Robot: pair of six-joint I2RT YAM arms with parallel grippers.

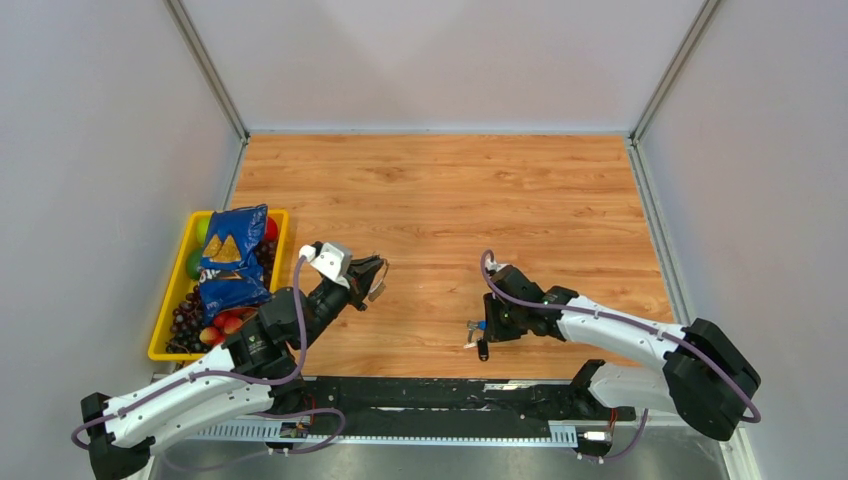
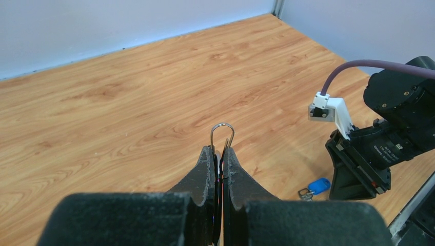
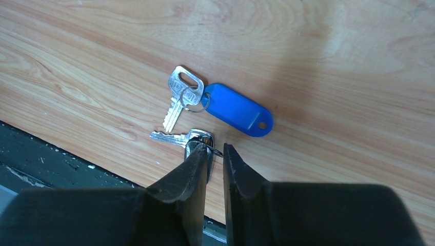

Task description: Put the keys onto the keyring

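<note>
At the bench's (image 1: 440,180) left edge a yellow tray (image 1: 165,335) sat tight against the wall, holding a blue snack bag (image 1: 232,245) and fruit. Just right of it the left jaws were pressed together on the keyring (image 2: 222,132), held above the wood. The left wrist view showed a narrow wire loop poking past the tips, which the top view barely caught. Plain wood stretched between the two arms, which stood well apart. Further right the keys (image 3: 178,102) lay flat near the bench's front edge, just beside the black rail (image 1: 440,395): two silver ones and a blue tag (image 3: 238,109) on a small ring. The right jaws hung over one key's head, a sliver apart, a thin ring crossing the gap. I could not tell whether they pinched it. Grey walls closed in three sides.
</note>
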